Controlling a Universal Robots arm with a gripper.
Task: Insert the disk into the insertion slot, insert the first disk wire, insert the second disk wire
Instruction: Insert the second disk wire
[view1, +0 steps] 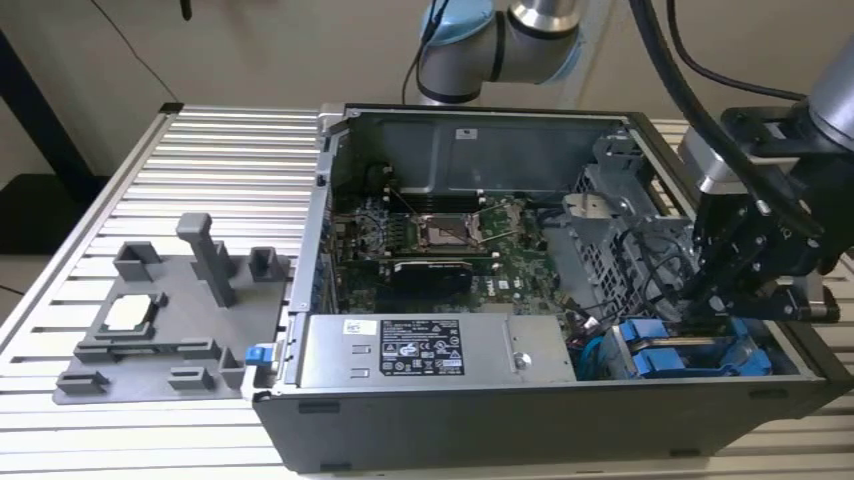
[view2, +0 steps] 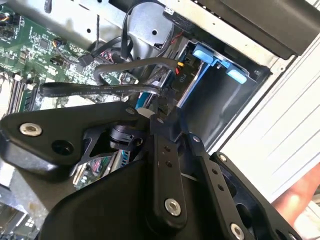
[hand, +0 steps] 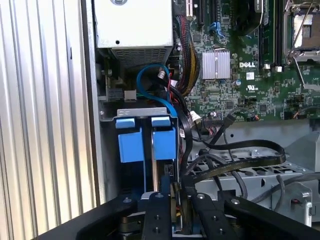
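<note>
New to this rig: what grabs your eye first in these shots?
The open computer case lying on the ribbed metal table, its green circuit board exposed. Next, the bright blue carrier frames in the drive cage at the exterior view's right, with the black claw reaching down among the dark cables just above them. A grey plastic fixture sits beside the case, at the exterior view's left.
</note>
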